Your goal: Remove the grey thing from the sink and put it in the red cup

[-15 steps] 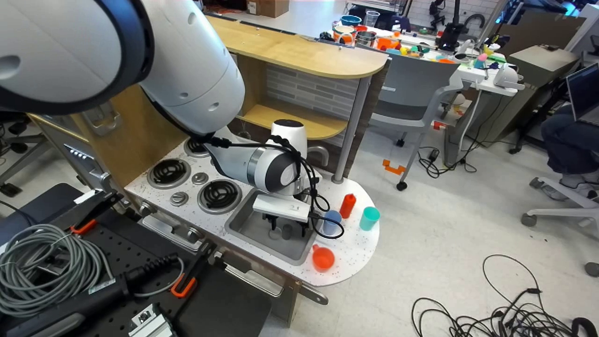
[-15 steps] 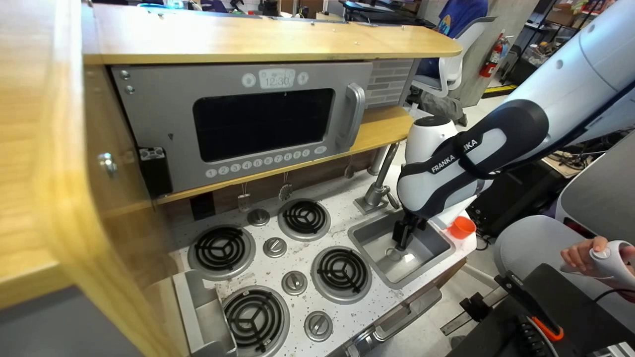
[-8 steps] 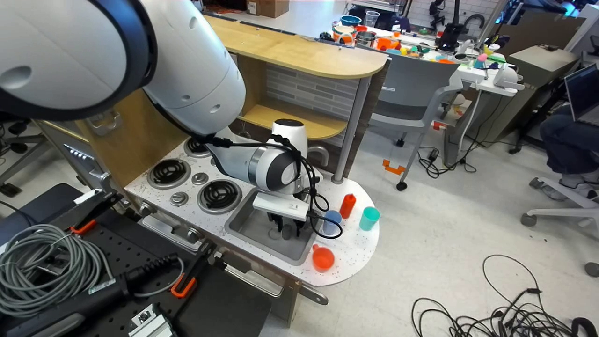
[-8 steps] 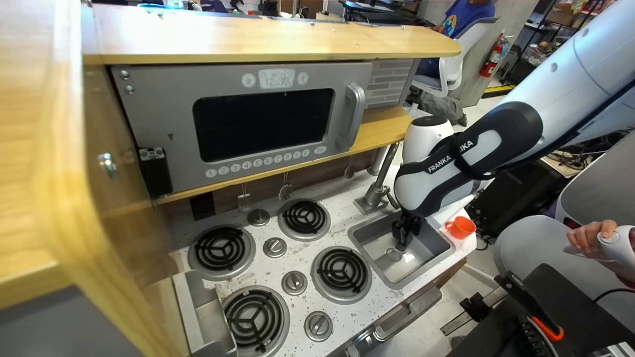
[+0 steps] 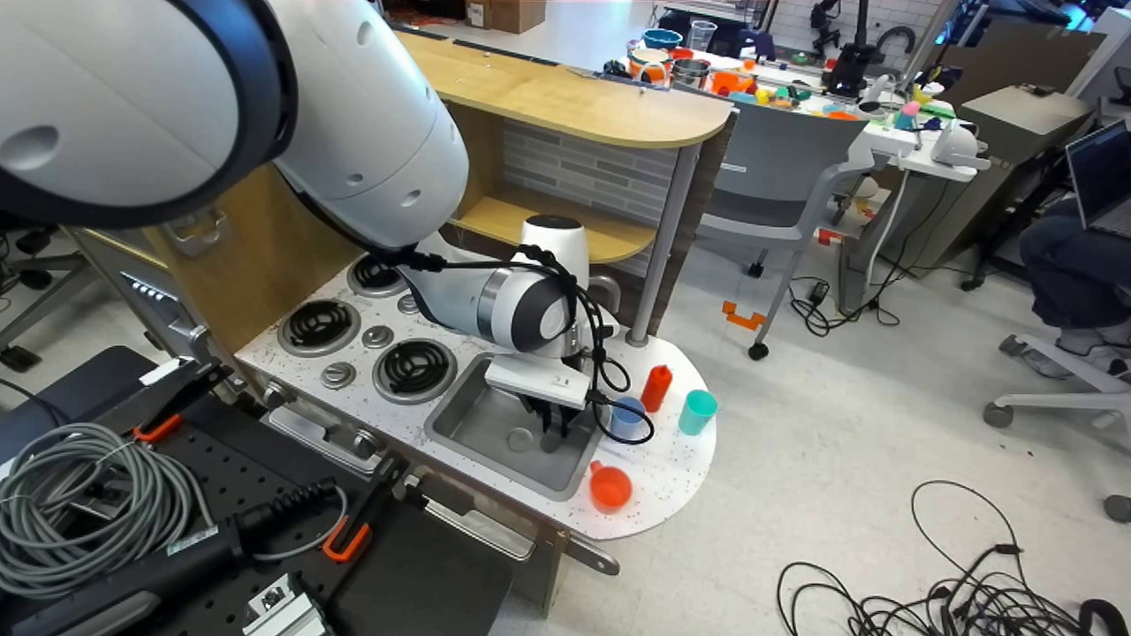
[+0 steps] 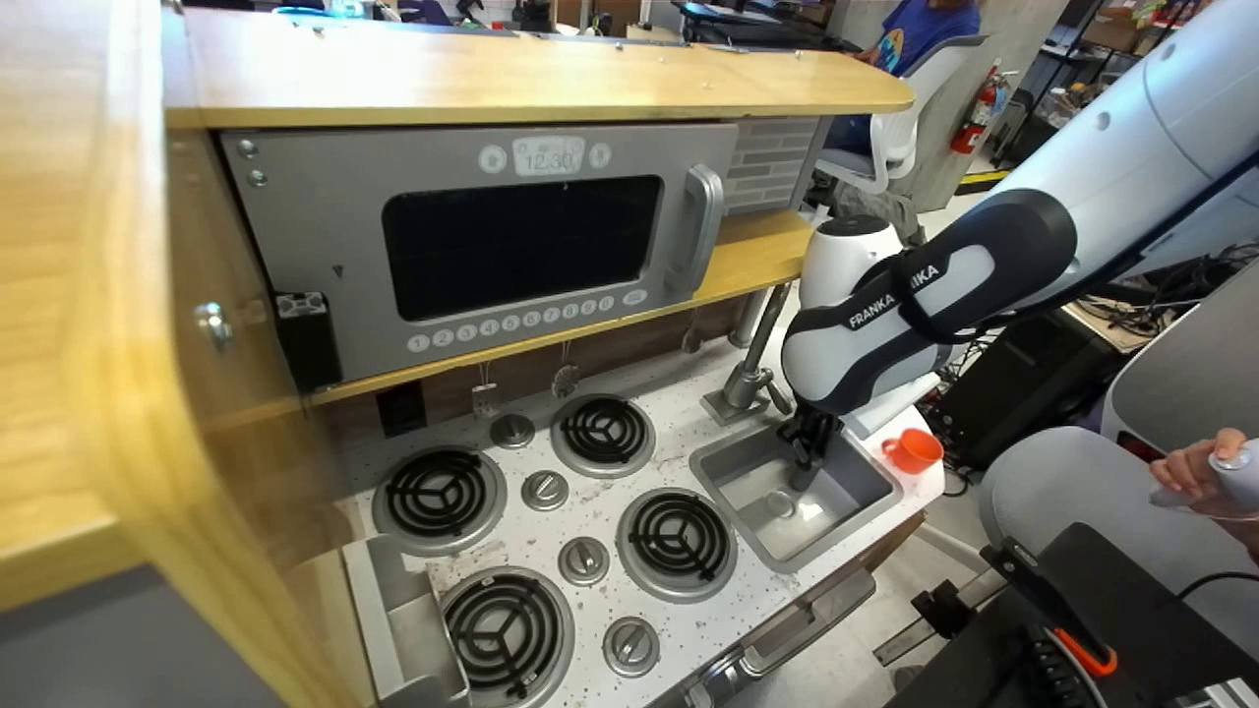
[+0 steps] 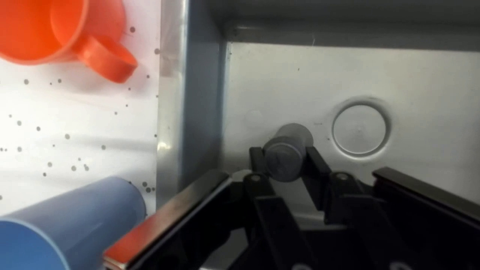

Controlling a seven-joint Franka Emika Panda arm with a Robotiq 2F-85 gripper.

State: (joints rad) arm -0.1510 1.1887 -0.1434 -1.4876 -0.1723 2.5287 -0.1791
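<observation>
The grey thing [image 7: 284, 161] is a small dark cylinder inside the sink [image 7: 281, 75]. In the wrist view my gripper [image 7: 285, 160] has a finger pressed to each side of it, so it is shut on it. The cylinder [image 5: 551, 441] looks tilted; whether its base touches the sink floor I cannot tell. In both exterior views the gripper [image 5: 558, 415] reaches down into the sink [image 6: 757, 497], near the faucet side. The red cup [image 5: 610, 488], orange-red with a handle, stands on the counter just beyond the sink rim. It also shows at the upper left in the wrist view.
A blue cup [image 5: 627, 417], a red bottle [image 5: 656, 389] and a teal cup [image 5: 697, 412] stand on the counter's rounded end. The grey faucet [image 6: 752, 379] rises behind the sink. Black burners [image 6: 679, 543] lie to the other side. A dangling cable hangs beside the wrist.
The jaws have come together from wide apart and now hold the grey cylinder. In an exterior view, the gripper and cylinder have shifted slightly right, away from the drain circle.
</observation>
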